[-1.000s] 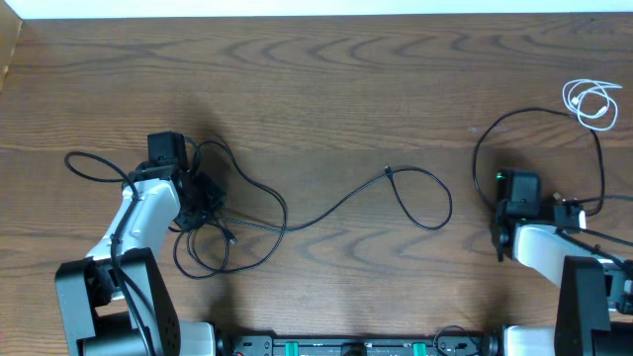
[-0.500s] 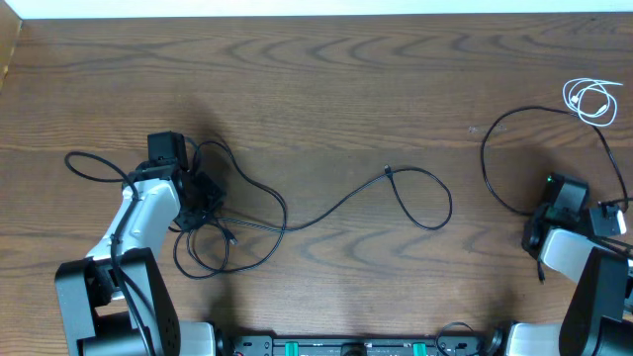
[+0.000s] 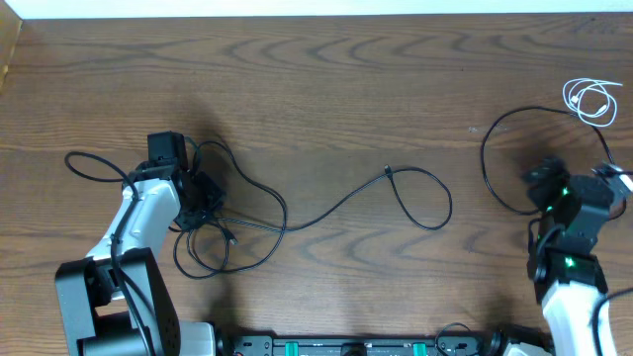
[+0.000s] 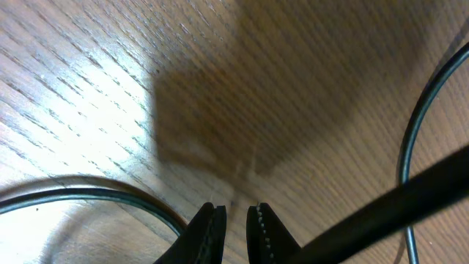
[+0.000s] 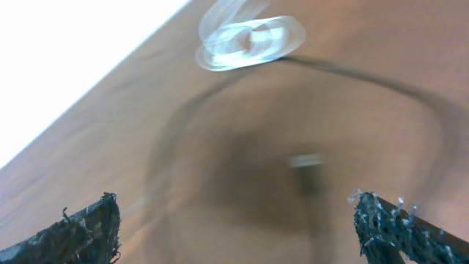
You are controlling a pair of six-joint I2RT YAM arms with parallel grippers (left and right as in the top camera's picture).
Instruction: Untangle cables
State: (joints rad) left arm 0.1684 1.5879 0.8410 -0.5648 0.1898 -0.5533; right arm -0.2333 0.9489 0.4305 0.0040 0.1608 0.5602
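Overhead: one coiled white cable (image 3: 591, 102) far right; two looped black cables (image 3: 388, 173). My left gripper (image 4: 236, 220) is nearly closed; my right gripper (image 5: 238, 224) is open.

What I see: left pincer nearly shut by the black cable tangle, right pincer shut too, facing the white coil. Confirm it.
Wrong on one point: the right pincer is open, fingers spread wide in the right wrist view. The left pincer is indeed nearly shut by the black cable tangle, and the white coil lies ahead of the right one.

Tangle (image 3: 203, 213) left, long cable (image 3: 336, 206) centre — small coil (image 3: 591, 101) far right
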